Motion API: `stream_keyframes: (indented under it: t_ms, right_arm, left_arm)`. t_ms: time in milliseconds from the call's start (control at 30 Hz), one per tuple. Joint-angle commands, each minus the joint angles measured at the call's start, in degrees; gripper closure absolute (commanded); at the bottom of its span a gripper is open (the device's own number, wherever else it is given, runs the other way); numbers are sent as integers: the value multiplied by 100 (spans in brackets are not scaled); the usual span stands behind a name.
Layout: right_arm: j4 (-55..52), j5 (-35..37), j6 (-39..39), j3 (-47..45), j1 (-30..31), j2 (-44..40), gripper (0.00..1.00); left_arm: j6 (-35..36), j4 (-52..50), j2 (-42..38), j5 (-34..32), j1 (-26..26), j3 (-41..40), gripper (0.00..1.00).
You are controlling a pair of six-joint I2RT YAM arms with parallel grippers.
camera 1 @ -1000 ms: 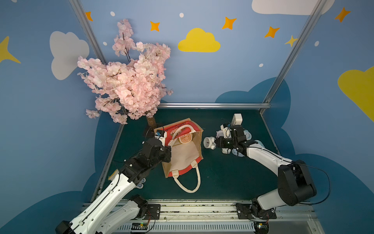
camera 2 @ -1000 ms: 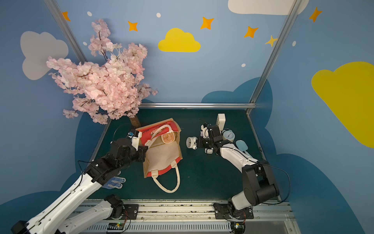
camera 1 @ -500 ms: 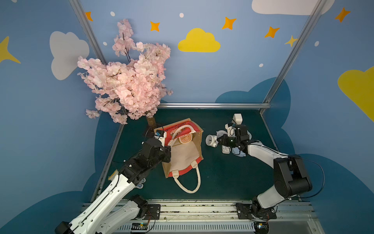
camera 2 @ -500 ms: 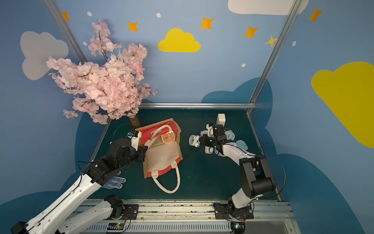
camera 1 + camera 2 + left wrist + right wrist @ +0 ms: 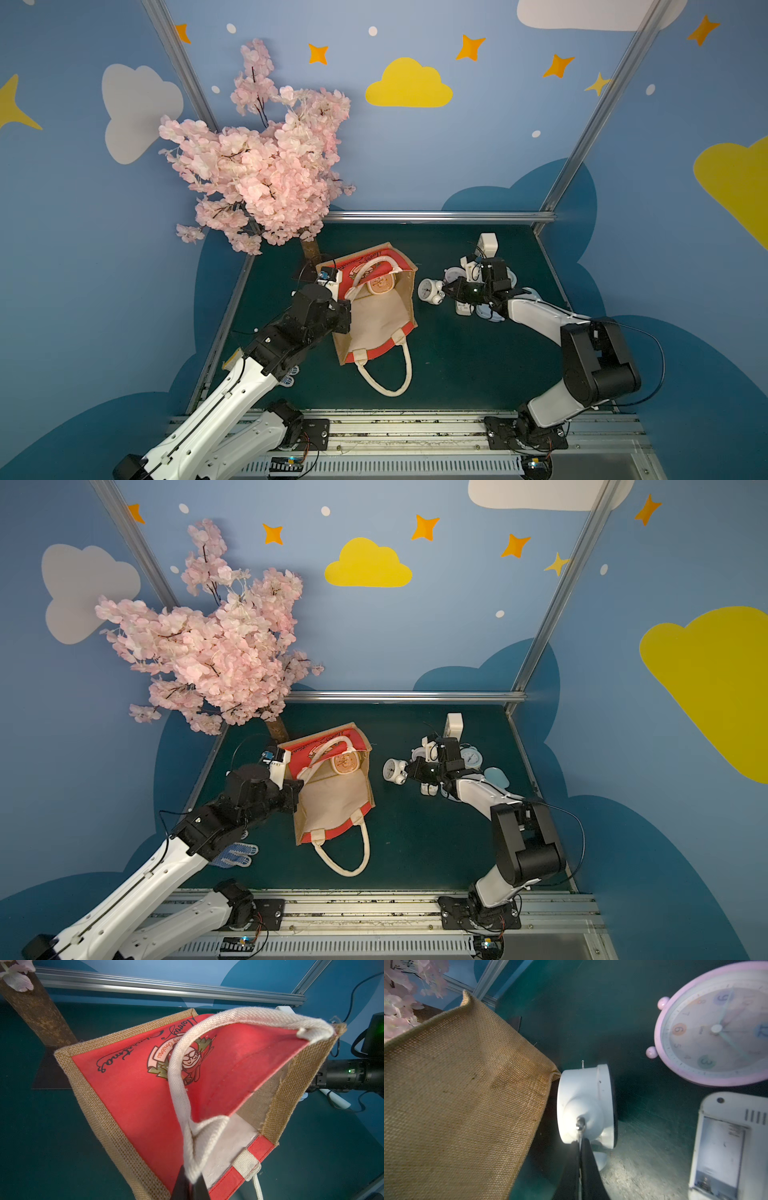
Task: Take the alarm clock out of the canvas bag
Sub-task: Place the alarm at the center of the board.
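Note:
The canvas bag (image 5: 378, 320) (image 5: 332, 808) stands on the green table with its mouth open, showing cream lining. My left gripper (image 5: 192, 1180) is shut on one cream handle (image 5: 180, 1076) at the bag's left rim (image 5: 347, 309). A white alarm clock (image 5: 428, 289) (image 5: 394, 769) is outside the bag, just right of its jute side (image 5: 456, 1095). My right gripper (image 5: 580, 1142) (image 5: 449, 289) is shut on the thin metal piece on top of the clock (image 5: 583, 1103). I cannot tell whether the clock rests on the table.
A pink clock (image 5: 716, 1028) and a white boxy device (image 5: 726, 1147) lie close to the right gripper, with a blue clock (image 5: 471, 756) and a white block (image 5: 487, 245) behind it. The blossom tree's trunk (image 5: 309, 249) stands behind the bag. A dotted glove (image 5: 235, 854) lies under the left arm.
The right arm's elbow has shifted a little while the white clock stays at about the same spot beside the bag. The left arm and bag have not moved.

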Motion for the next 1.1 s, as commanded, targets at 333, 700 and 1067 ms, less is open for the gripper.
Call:
stream_keyframes:
  t_ms: [333,700,1067]
  right_arm:
    - [-783,329,-423,80,-220,196,100]
    - [-1212,430,-480,225,-306,255,68]
    - [-1388,536,-546,366,-308,220,65]
  left_arm:
    - [-53,117,-73,16,-3,-65,93]
    - [-85,155,-76,40,-3,-91,92]
    - [-82,134,-108,33,-3,-87,92]
